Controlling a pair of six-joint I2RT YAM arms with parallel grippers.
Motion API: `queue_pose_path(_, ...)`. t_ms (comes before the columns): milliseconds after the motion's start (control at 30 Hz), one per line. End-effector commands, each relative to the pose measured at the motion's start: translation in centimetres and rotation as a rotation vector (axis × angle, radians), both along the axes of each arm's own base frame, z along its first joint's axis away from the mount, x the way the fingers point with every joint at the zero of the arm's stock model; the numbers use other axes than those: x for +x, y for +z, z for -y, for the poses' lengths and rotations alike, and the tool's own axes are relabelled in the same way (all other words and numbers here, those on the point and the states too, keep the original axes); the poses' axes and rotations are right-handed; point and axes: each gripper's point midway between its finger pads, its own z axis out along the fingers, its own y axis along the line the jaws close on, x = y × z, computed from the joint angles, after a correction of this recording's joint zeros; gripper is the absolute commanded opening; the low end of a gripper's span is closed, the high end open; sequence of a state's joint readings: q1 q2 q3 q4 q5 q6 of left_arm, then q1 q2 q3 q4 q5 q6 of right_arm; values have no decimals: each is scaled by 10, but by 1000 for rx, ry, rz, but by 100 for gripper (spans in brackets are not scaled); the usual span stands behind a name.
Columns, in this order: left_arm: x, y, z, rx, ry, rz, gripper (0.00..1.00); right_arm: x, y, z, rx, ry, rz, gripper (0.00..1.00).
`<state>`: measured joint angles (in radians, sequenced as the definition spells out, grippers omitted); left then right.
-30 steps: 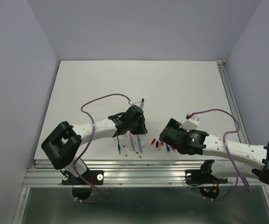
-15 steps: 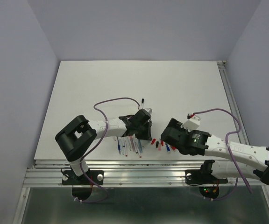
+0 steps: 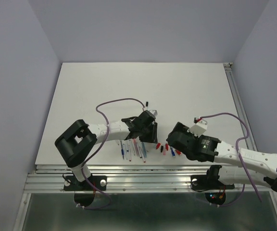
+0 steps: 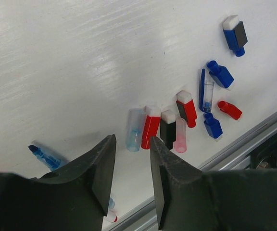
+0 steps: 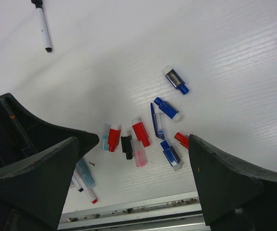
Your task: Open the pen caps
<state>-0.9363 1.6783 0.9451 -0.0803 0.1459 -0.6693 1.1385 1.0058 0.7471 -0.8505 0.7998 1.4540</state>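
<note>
1. At the lower left of centre in the top view, a row of thin pens (image 3: 132, 148) lies on the white table (image 3: 143, 86) close to its front edge. The barrels are roughly parallel. In the left wrist view one blue pen tip (image 4: 44, 156) shows at the lower left.
2. A single pen with a black cap (image 5: 43, 24) lies alone at the upper left of the right wrist view, well apart from everything else.
3. The left tool (image 4: 132, 161) hangs over the table just beside the row of pens. Its two black fingers (image 4: 100, 173) stand a narrow gap apart with only bare table between them, so it is pinching nothing.
4. The pen caps (image 3: 165, 149) lie loose on the table in a small cluster at the lower centre of the top view, to the right of the pens and between the two tools.
   - In the left wrist view a pale blue cap (image 4: 134, 130), a red cap (image 4: 150, 127), a black cap (image 4: 168, 130) and a pink cap (image 4: 180, 135) lie side by side.
   - Right of these are a second red cap (image 4: 186, 108), several blue caps (image 4: 220, 73) and a small red piece (image 4: 230, 109).
5. The right tool (image 5: 133, 139) has its fingers (image 5: 234, 183) spread wide at the two lower corners of its wrist view. The caps lie on the table between them, and it grips none.
</note>
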Motion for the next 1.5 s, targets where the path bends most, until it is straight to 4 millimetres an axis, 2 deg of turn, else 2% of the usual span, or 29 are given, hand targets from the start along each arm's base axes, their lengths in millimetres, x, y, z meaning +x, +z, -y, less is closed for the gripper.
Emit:
queue_pose_path(0,7,36,8,-49,-25,71,45,5,5,3,20,-14,40,100)
queue_pose_path(67,12,41,8,-42,-12,89,47,5,5,2,24,-12,42,100)
queue_pose_path(133,27,52,4,-14,32,134,55,5,7,3,34,-14,44,100)
queue_pose_path(200,39,57,-3,22,73,166,58,4,9,3,41,-13,48,100)
queue_pose_path(233,47,59,-6,40,87,190,59,5,9,4,39,-14,50,100)
queue_pose_path(300,66,69,-11,43,120,221,69,4,10,3,40,-8,54,100)
queue_pose_path(400,97,76,-21,49,162,246,70,4,10,3,31,14,57,100)
queue_pose_path(433,111,85,-22,46,168,275,70,4,11,3,29,18,59,100)
queue_pose_path(467,126,79,-31,72,191,270,71,4,10,3,24,24,57,100)
queue_pose_path(600,165,71,-42,94,219,262,71,4,7,5,17,26,63,100)
queue_pose_path(633,173,69,-43,97,224,266,71,5,6,5,16,25,65,100)
queue_pose_path(667,185,77,-40,84,228,288,71,5,6,5,13,25,69,100)
queue_pose_path(700,192,64,-39,105,214,271,71,5,5,6,12,24,69,100)
queue_pose_path(733,196,62,-35,97,174,271,71,5,5,6,8,30,72,100)
queue_pose_path(767,211,72,-32,85,185,297,70,5,5,6,3,30,74,100)
queue_pose_path(800,215,56,-35,128,185,269,70,6,6,6,3,32,80,100)
queue_pose_path(867,229,48,-31,156,165,266,69,6,5,7,-3,37,83,100)
queue_pose_path(933,243,41,-37,210,186,280,68,6,5,7,-5,42,85,100)
queue_pose_path(967,251,46,-37,215,187,285,66,6,4,7,-6,45,87,100)
queue_pose_path(1000,255,33,-38,235,182,268,65,6,5,8,-4,45,89,100)
queue_pose_path(1033,261,37,-35,231,179,280,63,5,3,8,-6,50,89,100)
queue_pose_path(1067,263,33,-34,239,175,275,63,6,4,9,-5,46,92,100)
queue_pose_path(1100,264,19,-36,261,171,253,61,6,3,9,-8,46,91,100)
queue_pose_path(1167,270,20,-31,263,170,256,55,6,4,10,-4,42,97,100)
queue_pose_path(1200,268,8,-32,280,163,232,53,6,4,11,-5,42,99,100)
queue_pose_path(1367,264,-7,-29,283,150,196,42,8,6,10,13,45,122,100)
queue_pose_path(1467,262,-17,-37,334,172,185,36,8,9,9,24,50,132,100)
